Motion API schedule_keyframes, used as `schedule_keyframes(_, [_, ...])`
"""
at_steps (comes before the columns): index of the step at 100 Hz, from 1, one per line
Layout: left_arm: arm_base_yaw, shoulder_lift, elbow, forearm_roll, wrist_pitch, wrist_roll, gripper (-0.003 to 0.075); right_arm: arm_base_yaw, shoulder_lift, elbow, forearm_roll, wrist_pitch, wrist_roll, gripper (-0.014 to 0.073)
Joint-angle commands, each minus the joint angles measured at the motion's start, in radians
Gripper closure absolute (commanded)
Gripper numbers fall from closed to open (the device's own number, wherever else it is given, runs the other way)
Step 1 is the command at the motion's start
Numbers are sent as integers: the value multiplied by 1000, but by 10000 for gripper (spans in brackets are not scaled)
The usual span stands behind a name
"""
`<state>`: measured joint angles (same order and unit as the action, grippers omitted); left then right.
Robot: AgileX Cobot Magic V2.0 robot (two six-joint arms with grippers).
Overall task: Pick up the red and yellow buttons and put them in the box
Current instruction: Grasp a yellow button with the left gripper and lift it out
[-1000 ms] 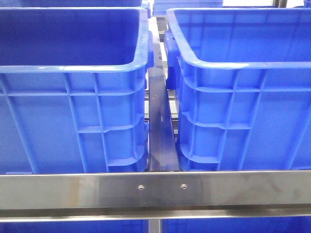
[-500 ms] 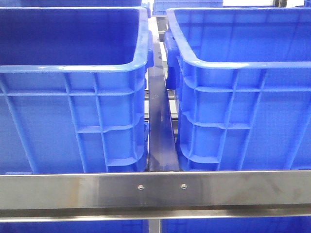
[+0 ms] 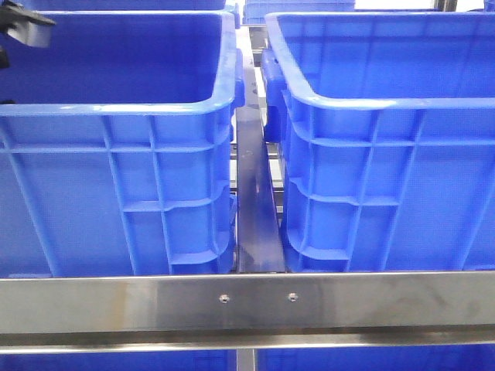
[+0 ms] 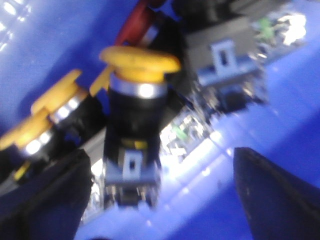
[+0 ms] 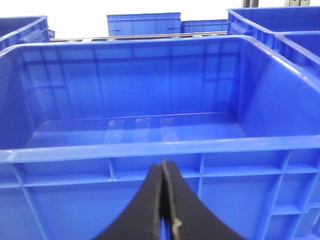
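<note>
Blue crates: ribbed box [image 3: 371, 147] and twin [image 3: 116, 154].
Left pincer [image 4: 160, 195]: spread wide, empty, blurred.
Buttons: yellow cap [image 4: 140, 62]; red [image 4: 135, 25] half hidden.
Right pincer [image 5: 165, 210]: closed, empty.

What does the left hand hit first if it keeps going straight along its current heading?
Most likely the yellow button on its black switch body, which sits between the open fingers of the left hand and just ahead. The view is blurred, so depth is uncertain. More yellow buttons lie beside it.
</note>
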<state>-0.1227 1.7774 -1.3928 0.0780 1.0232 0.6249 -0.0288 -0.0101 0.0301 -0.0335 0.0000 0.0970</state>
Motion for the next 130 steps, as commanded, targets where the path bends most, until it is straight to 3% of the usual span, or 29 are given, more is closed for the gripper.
schedule_keyframes(1, [-6, -30, -33, 1, -59, -1, 164, -1, -24, -18, -9, -77, -3, 654])
schedule_keyframes(37, [-3, 14, -33, 11, -76, -1, 191, -1, -24, -18, -9, -77, -3, 654])
schedule_keyframes(44, [-3, 14, -33, 11, -76, -3, 260, -1, -24, -18, -9, -77, -3, 654])
schedule_keyframes(61, [-3, 14, -33, 15, -76, -3, 547, -1, -24, -18, -9, -77, -3, 654])
schedule_keyframes(67, [-3, 14, -33, 15, -76, -3, 601, -1, -24, -18, -9, -77, -3, 654])
schedule_keyframes(110, [-3, -149, -33, -16, -103, -1, 603, -1, -24, -18, -9, -77, -3, 654])
schedule_keyframes(130, [-36, -240, -33, -156, -99, 155, 603, -1, -24, -18, -9, -77, -3, 654])
